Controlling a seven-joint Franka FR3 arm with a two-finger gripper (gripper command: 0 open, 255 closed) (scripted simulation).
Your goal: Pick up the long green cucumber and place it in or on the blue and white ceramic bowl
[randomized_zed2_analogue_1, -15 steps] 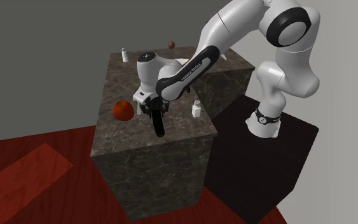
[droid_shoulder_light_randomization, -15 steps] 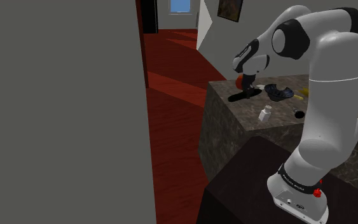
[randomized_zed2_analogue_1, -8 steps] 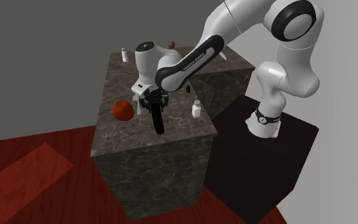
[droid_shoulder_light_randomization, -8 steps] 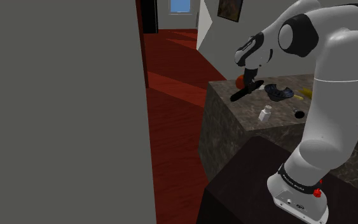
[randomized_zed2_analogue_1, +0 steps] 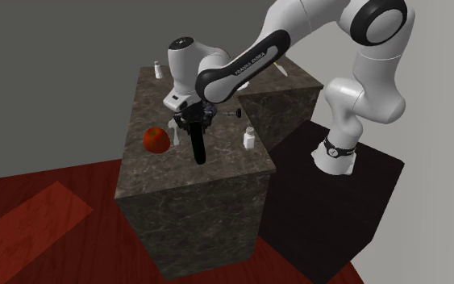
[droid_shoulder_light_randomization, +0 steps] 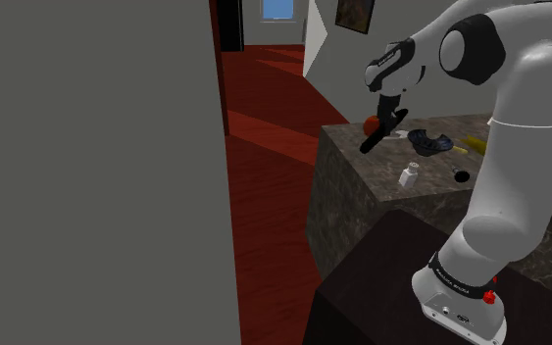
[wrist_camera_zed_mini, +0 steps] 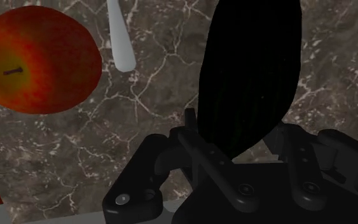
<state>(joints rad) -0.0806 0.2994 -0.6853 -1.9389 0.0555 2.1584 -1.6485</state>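
Cucumber (randomized_zed2_analogue_1: pixel 198 146), rendered near-black: pincer (randomized_zed2_analogue_1: pixel 194 123) is clamping its upper end, and its long axis is hanging steeply down, tip apparently clear of the surface (randomized_zed2_analogue_1: pixel 227 159). Bowl (droid_shoulder_light_randomization: pixel 430 144), dark blue: is sitting near the pincer, toward the shoulder view's right.

Dim, uneven light; the cucumber (wrist_camera_zed_mini: pixel 247 76) renders almost black against the brighter marbled counter (wrist_camera_zed_mini: pixel 158 114).

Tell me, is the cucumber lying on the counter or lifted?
Lifted: the dark cucumber hangs end-down, clasped in the gripper above the marble counter.
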